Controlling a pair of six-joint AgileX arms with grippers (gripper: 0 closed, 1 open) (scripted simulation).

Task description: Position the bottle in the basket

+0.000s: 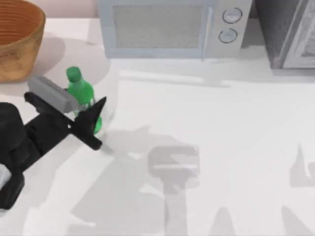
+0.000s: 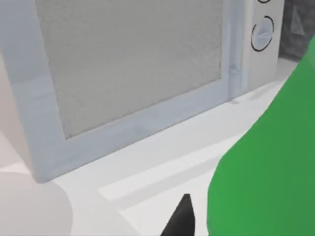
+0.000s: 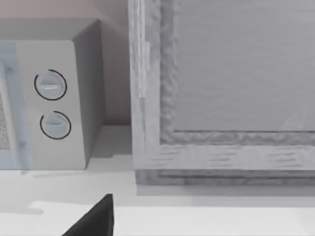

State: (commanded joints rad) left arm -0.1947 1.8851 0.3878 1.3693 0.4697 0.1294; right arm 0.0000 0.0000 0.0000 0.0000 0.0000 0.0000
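Note:
The green bottle [image 1: 81, 93] stands upright at the table's left, its green cap [image 1: 73, 73] toward the basket. My left gripper [image 1: 97, 124] is shut on the bottle's lower body, with one black finger on each side. In the left wrist view the bottle [image 2: 266, 167] looms close beside a dark fingertip [image 2: 181, 219]. The woven basket [image 1: 17, 54] sits at the far left corner, a short way beyond the bottle and apart from it. My right gripper [image 3: 96, 219] is parked, facing the microwave and the grey cabinet.
A pale microwave [image 1: 167, 27] stands along the back edge, with a grey cabinet [image 1: 290, 34] to its right. The white tabletop [image 1: 206, 147] stretches open across the middle and right, crossed by the arms' shadows.

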